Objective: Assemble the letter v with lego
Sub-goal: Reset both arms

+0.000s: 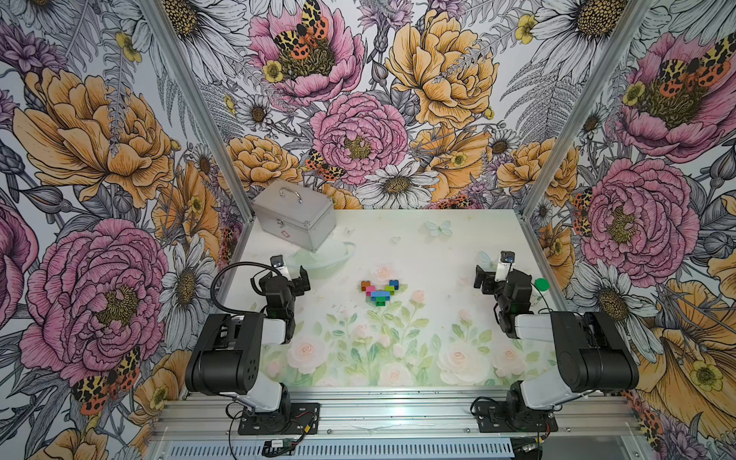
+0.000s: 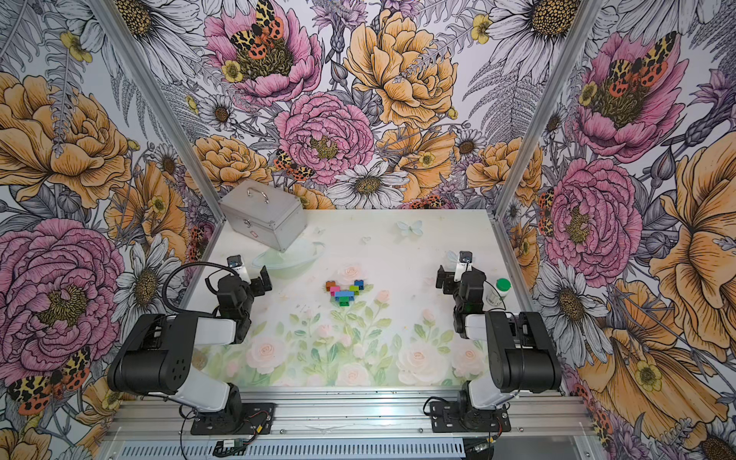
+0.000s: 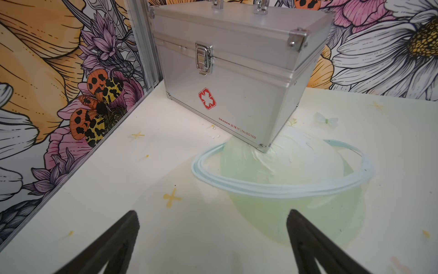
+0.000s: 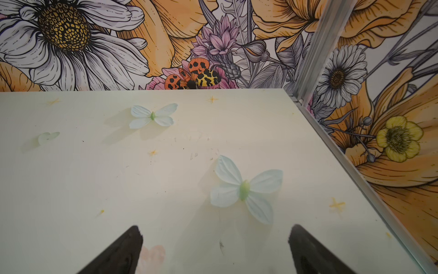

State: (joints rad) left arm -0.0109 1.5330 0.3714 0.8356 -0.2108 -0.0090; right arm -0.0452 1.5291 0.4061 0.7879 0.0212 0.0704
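The lego bricks stand joined as a small letter v [image 1: 380, 292] [image 2: 345, 293] in the middle of the table, visible in both top views. Its tip is dark green [image 1: 380, 301] under a light-blue bar [image 1: 380, 295], with pink [image 1: 370, 290] and lime [image 1: 389, 289] above, and orange [image 1: 365, 285] and dark blue [image 1: 394, 283] at the arm tops. My left gripper [image 1: 301, 278] [image 3: 213, 215] is open and empty, well left of the bricks. My right gripper [image 1: 480, 278] [image 4: 215, 231] is open and empty, well to their right. Neither wrist view shows the bricks.
A silver metal case [image 1: 296, 217] [image 3: 237, 78] with a handle stands at the back left corner. A green-capped white bottle [image 1: 541, 286] [image 2: 502, 288] stands by the right edge behind the right arm. Aluminium frame posts [image 1: 191, 103] and walls enclose the table.
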